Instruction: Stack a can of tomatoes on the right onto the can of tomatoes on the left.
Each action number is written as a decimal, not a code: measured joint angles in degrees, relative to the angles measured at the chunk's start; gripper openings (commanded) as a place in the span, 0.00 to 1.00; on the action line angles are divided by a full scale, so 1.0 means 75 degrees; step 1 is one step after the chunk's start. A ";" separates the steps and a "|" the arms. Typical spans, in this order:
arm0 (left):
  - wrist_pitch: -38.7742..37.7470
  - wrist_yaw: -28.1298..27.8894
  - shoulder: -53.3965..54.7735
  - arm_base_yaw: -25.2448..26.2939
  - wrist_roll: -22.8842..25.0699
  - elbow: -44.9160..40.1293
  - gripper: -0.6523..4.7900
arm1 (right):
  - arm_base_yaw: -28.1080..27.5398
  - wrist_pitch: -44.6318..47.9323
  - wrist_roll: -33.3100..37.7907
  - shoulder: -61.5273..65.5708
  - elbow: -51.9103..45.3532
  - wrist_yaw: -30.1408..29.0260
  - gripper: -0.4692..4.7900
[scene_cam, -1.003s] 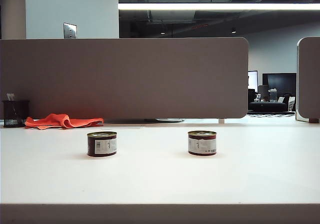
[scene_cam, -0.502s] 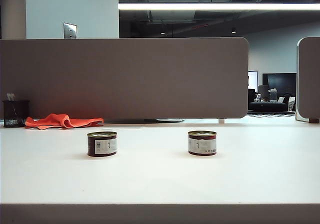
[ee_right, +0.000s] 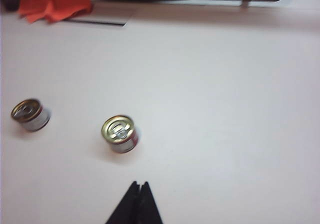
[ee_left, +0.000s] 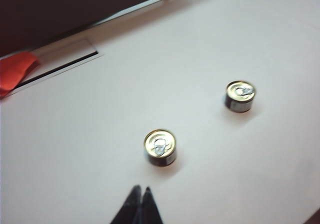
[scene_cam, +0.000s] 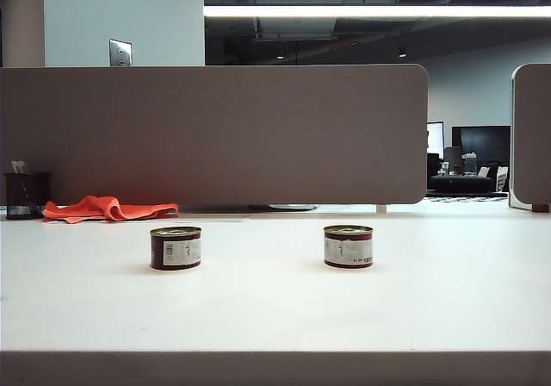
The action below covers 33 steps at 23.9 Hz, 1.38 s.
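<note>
Both cans upright, pull-tab lids up: left can (scene_cam: 176,247), right can (scene_cam: 348,245), well apart on desk (scene_cam: 275,308). Left gripper (ee_left: 139,194) and right gripper (ee_right: 139,188) pressed together, empty, only tips visible.

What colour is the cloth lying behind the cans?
The cloth is orange-red, clearest in the exterior view.

No wording, brand or number can be read anywhere. The short dark-brown tin can with a gold lid on the left (scene_cam: 176,247) carries a white label patch with fine dark stripes like a barcode, too small to make out. The matching short tin can with a white-and-red paper label on the right (scene_cam: 349,246) shows small dark print that is likewise illegible. From both wrist views, the plain gold pull-tab lids show, unlettered.
</note>
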 measured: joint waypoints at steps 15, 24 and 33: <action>0.0991 -0.0449 0.1341 -0.0216 -0.0434 0.0076 0.48 | 0.1853 -0.0117 -0.0851 0.3523 0.1635 0.0839 0.94; 0.1754 -0.0533 0.1804 -0.0198 -0.0644 0.0076 0.59 | 0.1865 0.0600 -0.0358 0.5351 0.2550 0.0408 1.00; 0.1687 -0.0673 0.1807 -0.0198 -0.0761 0.0076 0.59 | 0.1891 -0.0405 0.0207 0.7994 0.4535 0.0624 1.00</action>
